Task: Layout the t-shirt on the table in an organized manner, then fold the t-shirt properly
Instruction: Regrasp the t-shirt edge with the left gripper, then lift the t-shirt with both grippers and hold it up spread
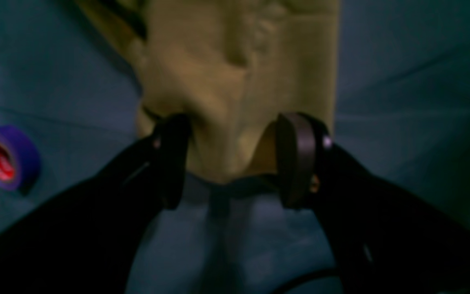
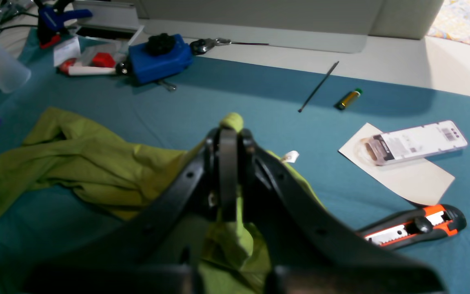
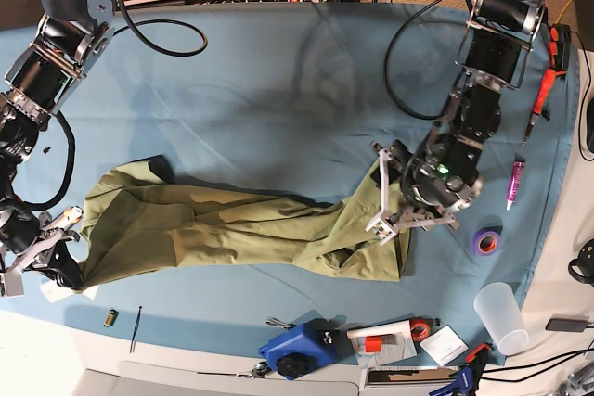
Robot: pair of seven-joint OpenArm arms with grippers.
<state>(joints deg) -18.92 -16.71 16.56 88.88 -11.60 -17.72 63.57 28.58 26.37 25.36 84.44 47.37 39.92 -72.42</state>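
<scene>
While the left wrist view shows the left hand part open over an olive corner of the t-shirt in the upper centre, gripping nothing, purple tape sits at the left edge. From the right wrist view, the right hand is clamped shut on a green fold at centre frame. Across the base view, the t-shirt lies as a rumpled band on the tabletop, long axis left to right, its ends at the two hands. Judging by this, a one-sided pull could drag and bunch the cloth rather than flatten it.

No legible text anywhere.
</scene>
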